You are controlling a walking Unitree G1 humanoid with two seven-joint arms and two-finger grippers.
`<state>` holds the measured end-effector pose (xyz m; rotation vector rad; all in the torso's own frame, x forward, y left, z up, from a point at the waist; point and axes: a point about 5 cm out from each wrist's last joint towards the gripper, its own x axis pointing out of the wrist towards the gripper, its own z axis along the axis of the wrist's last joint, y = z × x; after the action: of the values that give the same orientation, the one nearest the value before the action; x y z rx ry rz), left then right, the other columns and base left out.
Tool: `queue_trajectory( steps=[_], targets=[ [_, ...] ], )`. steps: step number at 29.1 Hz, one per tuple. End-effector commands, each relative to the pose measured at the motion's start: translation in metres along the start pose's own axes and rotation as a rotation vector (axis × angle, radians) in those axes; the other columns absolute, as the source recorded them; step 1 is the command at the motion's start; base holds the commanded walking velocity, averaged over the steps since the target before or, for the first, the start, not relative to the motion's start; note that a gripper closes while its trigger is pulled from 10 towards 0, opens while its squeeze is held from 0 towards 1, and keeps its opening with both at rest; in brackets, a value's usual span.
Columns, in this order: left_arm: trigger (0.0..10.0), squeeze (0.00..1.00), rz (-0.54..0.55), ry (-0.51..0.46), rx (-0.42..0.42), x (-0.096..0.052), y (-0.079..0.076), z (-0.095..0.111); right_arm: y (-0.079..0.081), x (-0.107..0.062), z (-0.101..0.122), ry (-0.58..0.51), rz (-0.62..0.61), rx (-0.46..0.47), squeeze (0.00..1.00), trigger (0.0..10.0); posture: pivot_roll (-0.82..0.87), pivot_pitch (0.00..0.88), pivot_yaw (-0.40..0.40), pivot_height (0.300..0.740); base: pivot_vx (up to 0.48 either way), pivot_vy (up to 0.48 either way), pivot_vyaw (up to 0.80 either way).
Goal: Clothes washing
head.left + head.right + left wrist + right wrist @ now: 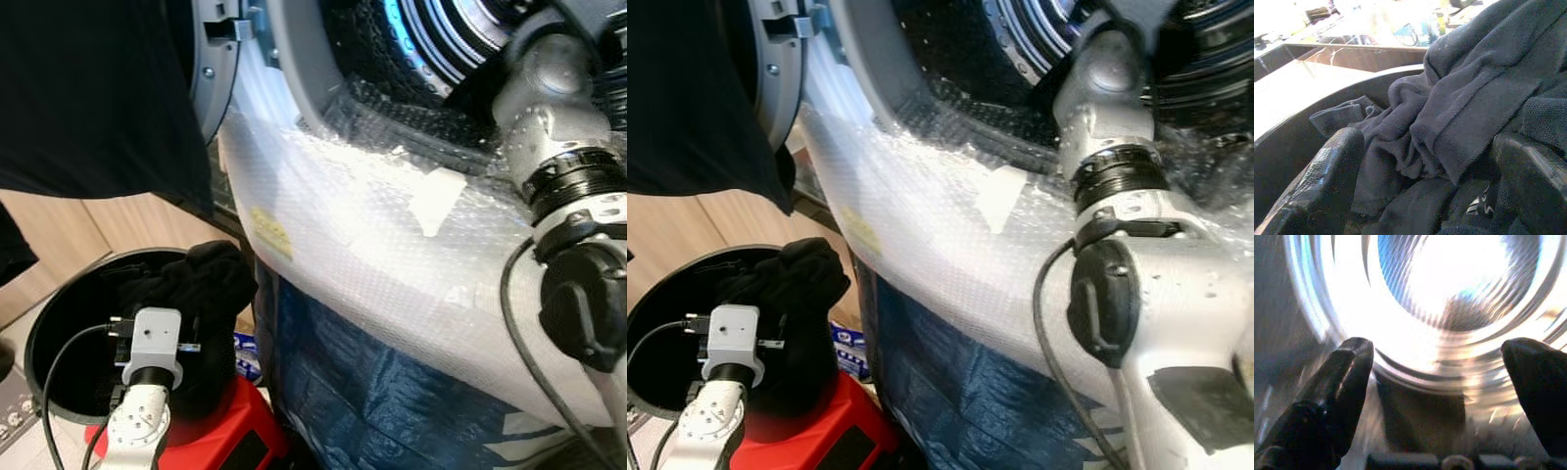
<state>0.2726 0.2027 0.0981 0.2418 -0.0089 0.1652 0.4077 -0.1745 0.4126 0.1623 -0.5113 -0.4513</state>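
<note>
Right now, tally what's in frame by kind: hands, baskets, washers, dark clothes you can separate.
Hands: 2, left hand open over the laundry, right hand open at the drum
Baskets: 1, black basket
Washers: 1, washing machine wrapped in bubble wrap
Dark clothes: 1 pile in the basket; separate pieces cannot be told apart
Total: 5

Clothes: I am seeing them as dark charcoal, with a fine knit weave showing.
Laundry basket: it is showing black, inside and at the rim.
Base under the basket: it is showing bright red.
Bubble wrap: it is looking milky white, dotted all over with small bubbles, a yellow label showing through.
Blue cover: it is showing deep blue below the wrap.
My fingers: they are looking glossy black.
Drum: it is shining silver with a blue tint, ribbed.
</note>
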Motion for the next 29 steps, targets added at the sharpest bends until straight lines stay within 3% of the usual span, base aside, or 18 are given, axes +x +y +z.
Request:
queue_trajectory(
  steps=[1,3,5,6,7,8,11,13,18,21,23,25,26,29],
  targets=[
    [10.0,0.00,-0.020,0.031,-0.012,-0.003,-0.004,-0.006,-0.017,0.007,0.048,-0.269,-0.145,0.017,0.00,10.0,0.07,0.134,-0.027,0.740,0.000,0.000,0.00],
    [10.0,0.00,-0.017,0.031,-0.013,-0.003,-0.003,-0.006,-0.017,0.007,0.048,-0.269,-0.140,0.020,0.00,10.0,0.07,0.134,-0.028,0.740,0.000,0.000,0.00],
    [10.0,0.00,-0.020,0.040,-0.011,-0.003,-0.003,-0.008,-0.006,0.007,0.028,-0.126,-0.017,0.000,0.00,10.0,0.07,0.134,-0.028,0.740,0.000,0.000,0.00],
    [10.0,0.00,-0.023,0.044,-0.011,-0.003,-0.004,-0.009,-0.002,0.004,0.009,-0.004,0.032,0.001,0.00,10.0,0.07,0.134,-0.028,0.740,0.000,0.000,0.00],
    [10.0,0.00,-0.027,0.045,-0.012,-0.004,-0.005,-0.009,-0.002,0.000,-0.012,0.113,0.045,0.025,0.00,10.0,0.06,0.133,-0.025,0.740,0.000,0.000,0.00],
    [10.0,0.00,-0.028,0.045,-0.011,-0.004,-0.005,-0.009,-0.003,-0.001,-0.016,0.135,0.033,0.040,0.00,10.0,0.06,0.133,-0.025,0.740,0.000,0.000,0.00],
    [10.0,0.00,-0.029,0.042,-0.013,-0.004,-0.006,-0.008,-0.008,-0.001,-0.012,0.037,-0.025,0.025,0.00,10.0,0.07,0.136,-0.026,0.740,0.000,0.000,0.00],
    [10.0,0.00,-0.027,0.041,-0.014,-0.004,-0.006,-0.007,-0.009,0.000,-0.004,-0.013,-0.025,0.082,0.00,10.0,0.06,0.138,-0.023,0.740,0.000,0.000,0.00],
    [10.0,0.00,-0.031,0.050,-0.014,-0.004,-0.006,-0.010,0.008,0.002,0.039,-0.148,0.154,0.242,0.00,10.0,0.05,0.139,-0.018,0.740,0.000,0.000,0.00],
    [10.0,0.00,-0.036,0.050,-0.014,-0.004,-0.007,-0.010,0.011,0.002,0.048,-0.161,0.187,0.277,0.00,10.0,0.05,0.141,-0.020,0.740,0.000,0.000,0.00],
    [10.0,0.00,-0.039,0.050,-0.015,-0.004,-0.008,-0.010,0.015,0.000,0.055,-0.167,0.248,0.383,0.00,10.0,0.04,0.140,-0.022,0.740,0.000,0.000,0.00],
    [10.0,0.00,-0.039,0.050,-0.016,-0.004,-0.008,-0.010,0.016,-0.001,0.057,-0.171,0.275,0.429,0.00,10.0,0.04,0.140,-0.022,0.740,0.000,0.000,0.00],
    [10.0,0.00,-0.036,0.051,-0.019,-0.004,-0.008,-0.010,0.019,-0.003,0.065,-0.182,0.338,0.531,0.00,10.0,0.04,0.141,-0.024,0.740,0.000,0.000,0.00],
    [10.0,0.00,-0.036,0.052,-0.020,-0.005,-0.009,-0.010,0.020,-0.008,0.072,-0.228,0.403,0.571,0.00,10.0,0.05,0.140,-0.028,0.740,0.000,0.000,0.00]
  ],
)
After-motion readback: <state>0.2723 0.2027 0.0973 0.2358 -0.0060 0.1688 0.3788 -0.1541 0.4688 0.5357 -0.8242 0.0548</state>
